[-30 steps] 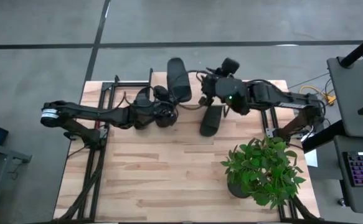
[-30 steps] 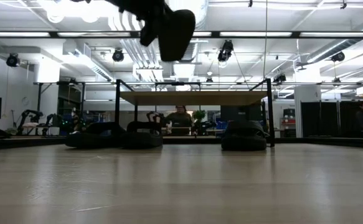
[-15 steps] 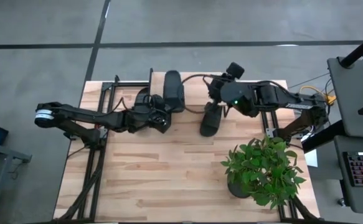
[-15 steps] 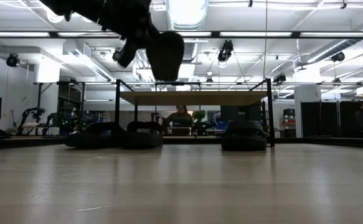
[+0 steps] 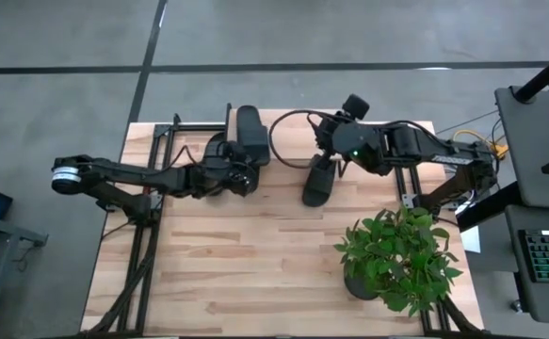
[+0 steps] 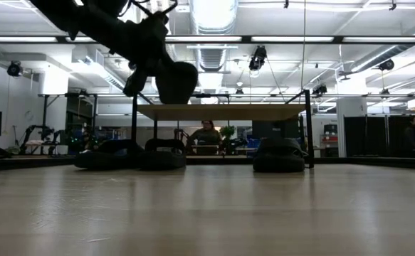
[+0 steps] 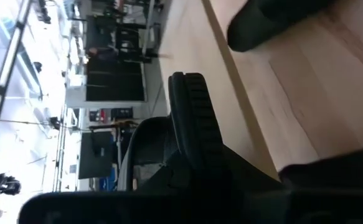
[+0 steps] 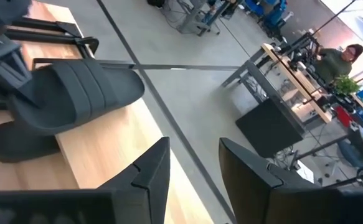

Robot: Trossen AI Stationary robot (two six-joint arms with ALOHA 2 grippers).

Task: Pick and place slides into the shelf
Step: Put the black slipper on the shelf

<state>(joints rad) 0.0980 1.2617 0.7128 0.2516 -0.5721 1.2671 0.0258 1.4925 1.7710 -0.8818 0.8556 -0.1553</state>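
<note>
Carrying: the left gripper (image 5: pixel 239 175) is clamped on a black slide (image 5: pixel 248 137), lowering it onto the left end of the shelf's top board.
Held slide: in the low view it is right over the left end of the shelf's top board, about level; already lowered to the board, in my judgement, and about to be let go.
Grip: fingers closed narrow on the sole edge, as the left wrist view shows the ribbed sole (image 7: pixel 193 124) pressed against the gripper body.
Shelf: light wood top board on a thin black frame, at the table's far side.
Slides already under it: three dark shapes sit at floor level of the rack in the low view, two to the left (image 6: pixel 132 155) and one to the right (image 6: pixel 278 158).
Middle slide: one slide (image 5: pixel 318 181) lies on the tabletop beside the right arm, pointing toward the shelf.
Right gripper: the right gripper (image 8: pixel 193 168) hovers near the shelf's far edge, fingers parted with nothing between them, holding clear of the left arm's path.
Bystanding item: a potted plant (image 5: pixel 396 256) stands well apart on the near right of the table.
Stage: lowering onto the shelf, placement not yet done.
</note>
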